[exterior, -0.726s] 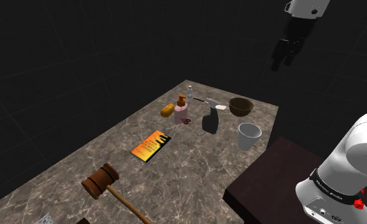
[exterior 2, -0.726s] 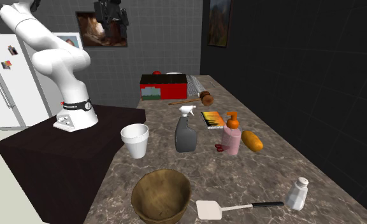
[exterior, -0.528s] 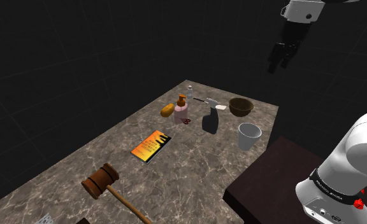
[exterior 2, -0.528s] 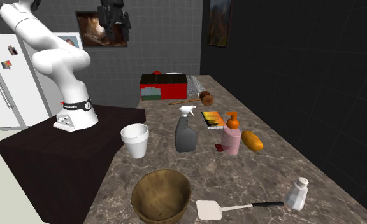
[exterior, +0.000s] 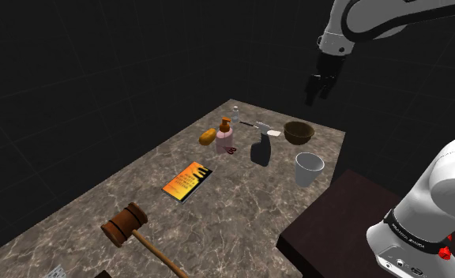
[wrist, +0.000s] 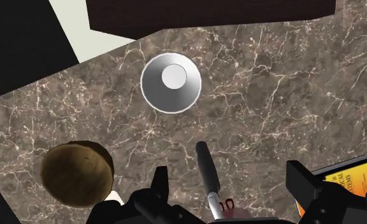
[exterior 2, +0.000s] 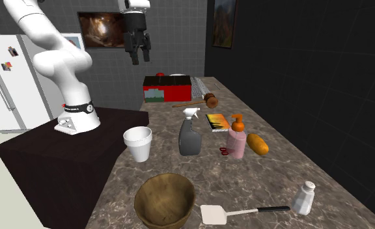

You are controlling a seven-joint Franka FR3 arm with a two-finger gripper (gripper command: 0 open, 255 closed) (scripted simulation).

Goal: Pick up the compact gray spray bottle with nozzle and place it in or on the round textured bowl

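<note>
On the marbled worktop (exterior 2: 277,175), the brown bowl (exterior 2: 165,198) is seen at the bottom of the second exterior view, and the gray spray bottle (exterior 2: 189,133) is stood upright at mid-frame, apart from it. The gripper (exterior 2: 139,58) is held open and empty at upper left; the approach is judged in hand, and a descent onto the bottle is called for next.

The countertop (exterior: 242,205) is brown marble veined in white. On it the spray bottle (exterior 2: 190,138) is dark grey with a white nozzle, the bowl (exterior 2: 165,202) mottled brown, the cup (exterior 2: 138,144) white, the pump bottle (exterior 2: 237,143) pink with an orange top, the book (exterior: 187,181) orange and yellow.
</note>
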